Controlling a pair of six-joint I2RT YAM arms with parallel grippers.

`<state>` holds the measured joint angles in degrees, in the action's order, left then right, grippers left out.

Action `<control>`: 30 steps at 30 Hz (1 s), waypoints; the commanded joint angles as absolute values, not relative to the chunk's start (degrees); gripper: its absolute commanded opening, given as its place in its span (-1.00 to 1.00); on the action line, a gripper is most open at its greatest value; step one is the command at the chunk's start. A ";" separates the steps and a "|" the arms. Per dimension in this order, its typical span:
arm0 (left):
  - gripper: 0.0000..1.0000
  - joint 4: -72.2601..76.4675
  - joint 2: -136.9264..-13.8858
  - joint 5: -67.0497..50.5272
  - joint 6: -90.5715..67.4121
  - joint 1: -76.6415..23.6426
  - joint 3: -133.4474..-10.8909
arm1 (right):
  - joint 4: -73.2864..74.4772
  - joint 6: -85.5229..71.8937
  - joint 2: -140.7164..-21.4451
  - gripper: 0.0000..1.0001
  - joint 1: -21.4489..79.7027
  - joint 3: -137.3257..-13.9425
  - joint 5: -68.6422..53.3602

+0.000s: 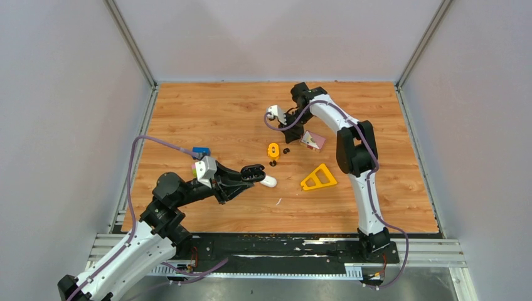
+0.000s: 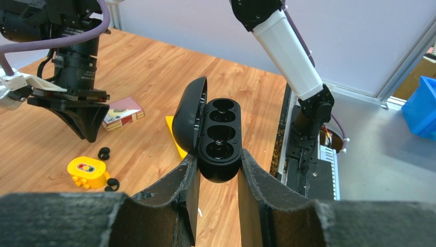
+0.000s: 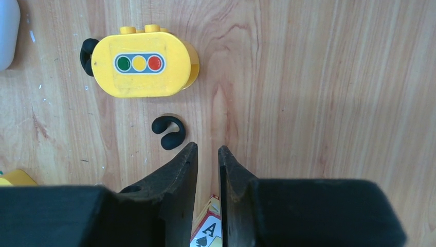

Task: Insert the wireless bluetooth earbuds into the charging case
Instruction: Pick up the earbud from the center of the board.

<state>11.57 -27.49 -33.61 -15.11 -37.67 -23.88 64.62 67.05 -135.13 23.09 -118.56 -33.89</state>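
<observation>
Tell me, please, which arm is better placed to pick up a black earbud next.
Right. The right gripper hovers empty, jaws slightly apart, close beside the black earbud; the left gripper is occupied, clamping the open charging case.

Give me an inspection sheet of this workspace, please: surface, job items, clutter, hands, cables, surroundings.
Surface: wooden table, a few white specks.
Job's things: black charging case, lid open, wells look empty; black earbud and second black earbud loose on the table.
Clutter: yellow traffic-light brick, yellow triangle, playing-card box, white rounded object.
Hands: left hand shut on the charging case; right hand slightly open, empty.
Cables: purple cable along each arm.
Surroundings: grey walls; blue bin.
</observation>
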 commanded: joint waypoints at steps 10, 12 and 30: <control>-1.00 13.87 -27.52 -34.71 -15.51 -37.18 -23.38 | 64.40 64.45 -136.21 -0.51 23.11 -119.54 -37.86; -1.00 13.82 -27.51 -34.79 -15.53 -37.18 -23.38 | 64.38 64.23 -136.68 -0.51 23.12 -119.82 -37.98; -1.00 13.67 -27.67 -34.88 -15.27 -37.18 -23.48 | 66.94 65.69 -137.94 -0.44 23.11 -119.89 -38.04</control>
<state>11.62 -27.49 -34.09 -15.11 -37.67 -23.62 64.55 64.38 -137.64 23.09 -118.56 -36.14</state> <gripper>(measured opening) 0.359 0.276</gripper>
